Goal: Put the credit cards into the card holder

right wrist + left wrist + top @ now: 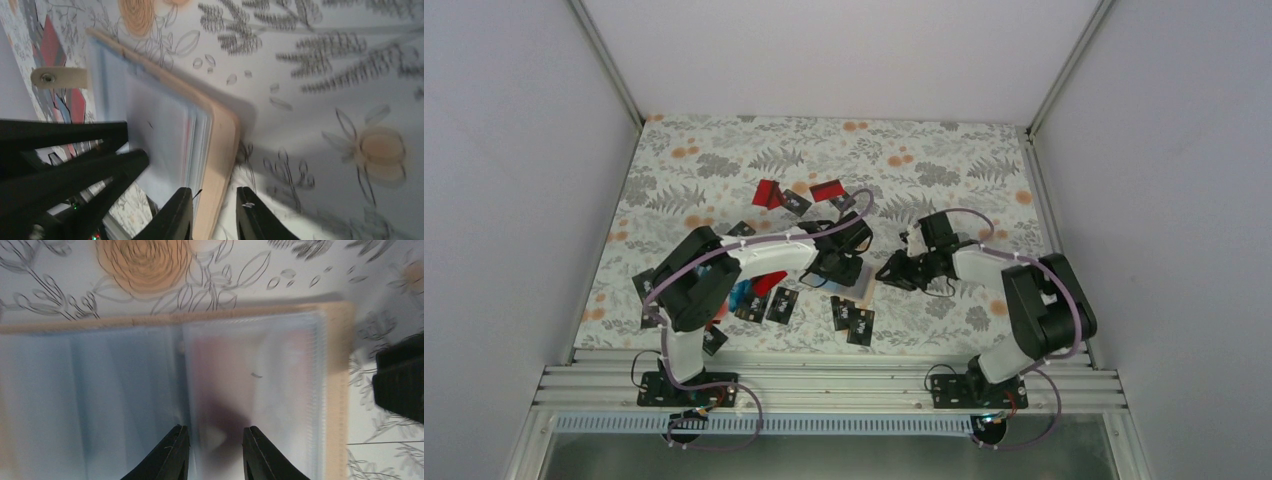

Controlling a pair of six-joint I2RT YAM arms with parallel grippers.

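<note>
The card holder lies open on the flowered cloth, tan rim round clear grey-blue pockets. My left gripper hangs over its right-hand page, jaws apart and nothing gripped; a dim reddish-dark shape shows through the pocket there. The right gripper straddles the holder's tan cover edge. One finger is against the pages, while the other stands off the cover. From above, both grippers meet at the holder. Red credit cards and black ones lie scattered.
More black cards lie near the front edge, and a red card lies farther back. The holder's snap tab sticks out at its far side. White walls enclose the table on three sides.
</note>
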